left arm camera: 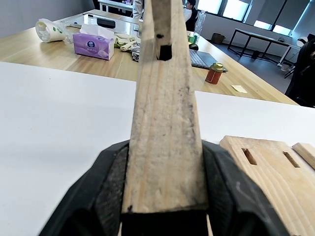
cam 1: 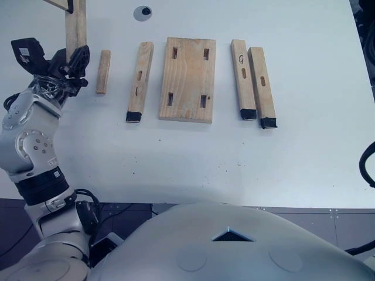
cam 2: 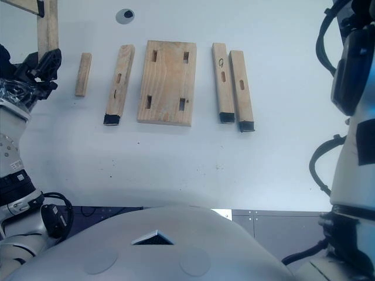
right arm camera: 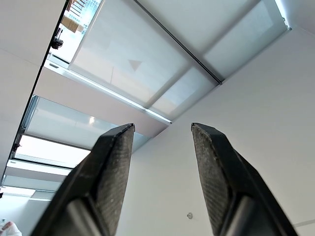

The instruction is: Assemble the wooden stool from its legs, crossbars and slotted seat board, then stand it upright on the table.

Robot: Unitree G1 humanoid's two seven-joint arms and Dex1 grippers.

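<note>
White table (cam 1: 193, 152) holds seat board (cam 1: 188, 79), crossbar (cam 1: 103, 71), dark disc (cam 1: 142, 12).

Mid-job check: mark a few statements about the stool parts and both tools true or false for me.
1. The left tool is shut on a leg. True.
2. The seat board stands upright. False: it lies flat on the table.
3. Three legs lie on the table. True: one left of the seat board, two right of it.
4. The right tool holds the crossbar. False: it is open and empty; the crossbar lies on the table.
</note>
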